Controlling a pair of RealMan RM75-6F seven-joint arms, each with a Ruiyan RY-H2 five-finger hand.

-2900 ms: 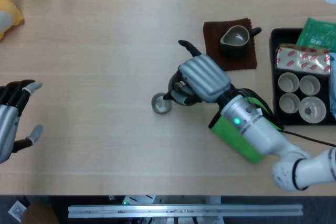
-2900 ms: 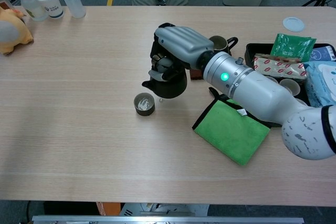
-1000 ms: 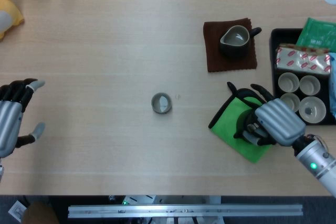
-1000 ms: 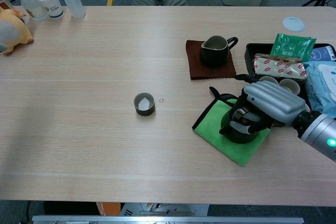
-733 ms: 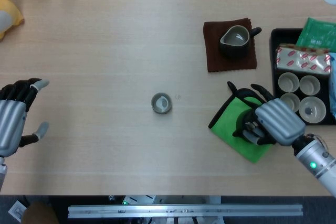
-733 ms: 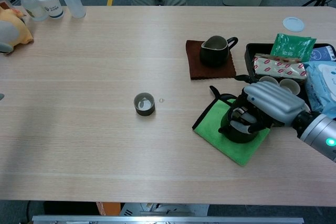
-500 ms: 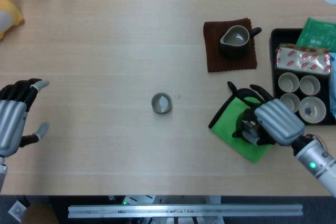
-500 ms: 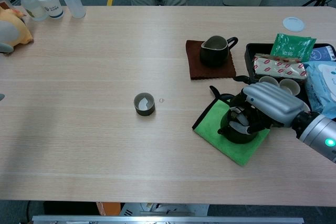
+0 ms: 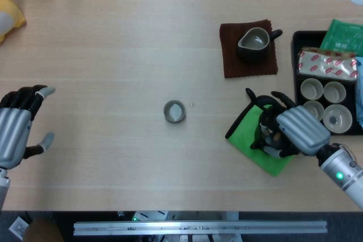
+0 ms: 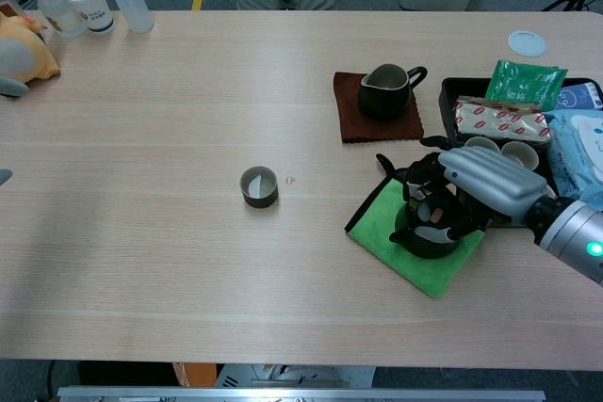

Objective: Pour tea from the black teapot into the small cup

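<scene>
Black teapot [image 10: 429,228] sits on the green cloth [image 10: 415,249], right-front part of the tabletop [image 10: 188,138]. Right robot hand [image 10: 476,190] is over the teapot, fingers [image 10: 421,176] spread apart above and around the lid. Can't tell whether any finger touches the pot; it doesn't look clamped on it. In the head view the same right robot hand [image 9: 298,130] covers most of the teapot [image 9: 269,134]; spout side pokes out toward the left.

Small cup [image 10: 258,186] stands alone mid-tabletop, well apart from the teapot, with something pale inside. Tiny pale speck on the wood just beside it.

Left robot hand [image 9: 16,128] is at the left edge in the head view, fingers apart, holding nothing, well apart from the cup [image 9: 174,111].

Dark pitcher [image 10: 384,91] stands on a brown mat [image 10: 350,120] behind the green cloth. Black tray [image 10: 452,91] at the right edge holds pale cups and snack packets. Bottles and a paper cup at the far left corner, yellow plush toy [image 10: 21,52] near them.
</scene>
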